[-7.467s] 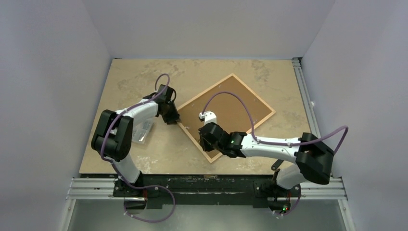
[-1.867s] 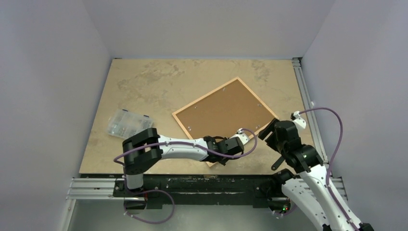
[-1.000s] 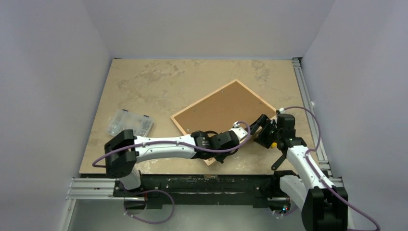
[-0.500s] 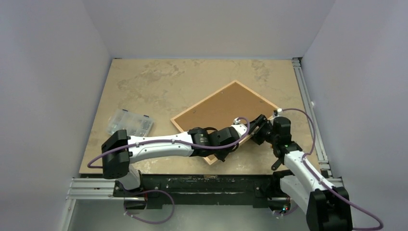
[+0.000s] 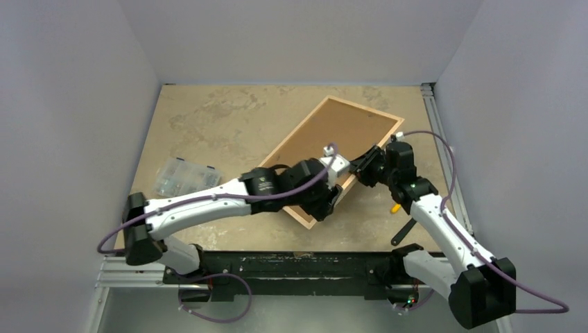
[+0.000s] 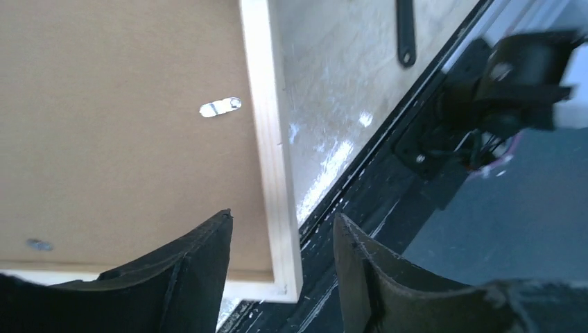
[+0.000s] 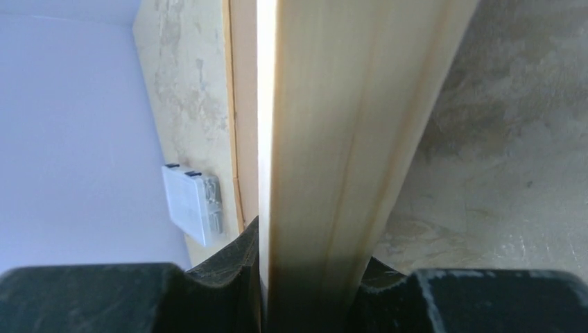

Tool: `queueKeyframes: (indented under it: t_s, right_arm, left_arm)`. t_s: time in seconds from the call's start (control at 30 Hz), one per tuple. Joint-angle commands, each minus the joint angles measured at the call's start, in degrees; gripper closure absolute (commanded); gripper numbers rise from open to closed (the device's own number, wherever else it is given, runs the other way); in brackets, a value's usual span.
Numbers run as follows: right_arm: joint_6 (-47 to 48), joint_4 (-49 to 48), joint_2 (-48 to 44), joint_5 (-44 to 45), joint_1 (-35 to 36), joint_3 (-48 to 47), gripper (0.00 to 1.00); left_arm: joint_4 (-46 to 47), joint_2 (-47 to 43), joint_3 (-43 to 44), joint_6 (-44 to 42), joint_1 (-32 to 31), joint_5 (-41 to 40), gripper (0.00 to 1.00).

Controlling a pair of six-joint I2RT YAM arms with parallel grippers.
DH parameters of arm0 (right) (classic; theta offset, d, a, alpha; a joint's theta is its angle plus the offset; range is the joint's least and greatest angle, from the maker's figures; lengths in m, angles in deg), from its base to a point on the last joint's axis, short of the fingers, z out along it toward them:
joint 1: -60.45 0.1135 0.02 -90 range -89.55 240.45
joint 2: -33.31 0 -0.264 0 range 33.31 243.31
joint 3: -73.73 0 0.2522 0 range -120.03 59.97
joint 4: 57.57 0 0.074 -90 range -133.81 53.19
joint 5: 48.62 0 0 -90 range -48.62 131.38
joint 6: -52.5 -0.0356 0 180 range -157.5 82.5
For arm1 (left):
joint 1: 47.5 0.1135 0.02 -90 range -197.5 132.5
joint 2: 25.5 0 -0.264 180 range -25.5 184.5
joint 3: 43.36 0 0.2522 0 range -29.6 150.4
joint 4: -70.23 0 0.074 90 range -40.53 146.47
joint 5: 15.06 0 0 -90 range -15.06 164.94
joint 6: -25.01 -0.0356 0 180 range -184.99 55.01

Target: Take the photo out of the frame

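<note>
The frame [image 5: 340,135] shows its back, with the brown backing board [image 5: 326,139] facing up; the photo is hidden behind it. My right gripper [image 5: 365,165] is shut on the frame's right rail and holds that side raised off the table. In the right wrist view the pale wood rail [image 7: 326,139] fills the space between the fingers of the gripper [image 7: 308,243]. My left gripper [image 5: 326,205] is open above the frame's near corner. In the left wrist view the gripper [image 6: 283,218] straddles the frame border [image 6: 267,125] without touching it, and a metal tab [image 6: 220,107] lies on the backing board [image 6: 118,104].
A clear plastic box [image 5: 186,177] lies at the table's left; it also shows in the right wrist view [image 7: 194,201]. A black tool [image 5: 403,232] and a small yellow item [image 5: 394,207] lie near the right front. A metal rail [image 5: 437,132] runs along the right edge.
The right gripper has closed on the frame's right edge and lifted and turned it toward the back. The left arm has swung up over the frame's near corner.
</note>
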Motion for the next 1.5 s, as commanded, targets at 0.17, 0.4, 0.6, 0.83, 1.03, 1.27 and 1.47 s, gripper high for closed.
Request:
queueKeyframes:
  t_s: [0.17, 0.4, 0.6, 0.83, 1.03, 1.27, 1.47]
  right_arm:
    - [27.99, 26.14, 5.65, 23.29, -0.15, -29.32, 1.00]
    - [41.33, 29.98, 10.31, 32.57, -0.07, -45.08, 1.00]
    - [50.62, 28.63, 14.23, 41.60, 2.96, -51.97, 1.00]
    - [63.99, 23.43, 21.77, 65.53, 16.63, -56.73, 1.00]
    - [76.51, 16.03, 28.89, 80.89, 28.30, -54.29, 1.00]
    - [83.88, 12.63, 40.29, 87.52, 37.86, -52.93, 1.00]
    - [80.23, 18.66, 52.88, 88.05, 41.86, -55.46, 1.00]
  left_arm:
    - [-7.02, -24.48, 5.63, -6.31, 11.96, -2.99, 0.37]
    - [-6.54, -34.40, 0.62, -11.06, 13.64, -19.41, 0.37]
    - [-2.60, -40.60, -6.15, -13.34, 13.81, -27.79, 0.38]
    - [1.64, -44.88, -12.12, -16.22, 13.92, -34.74, 0.39]
    - [6.23, -50.03, -17.25, -17.79, 13.92, -40.84, 0.40]
    - [9.89, -54.82, -20.91, -18.99, 13.96, -45.45, 0.41]
    - [11.22, -56.07, -22.30, -20.20, 14.16, -46.98, 0.41]
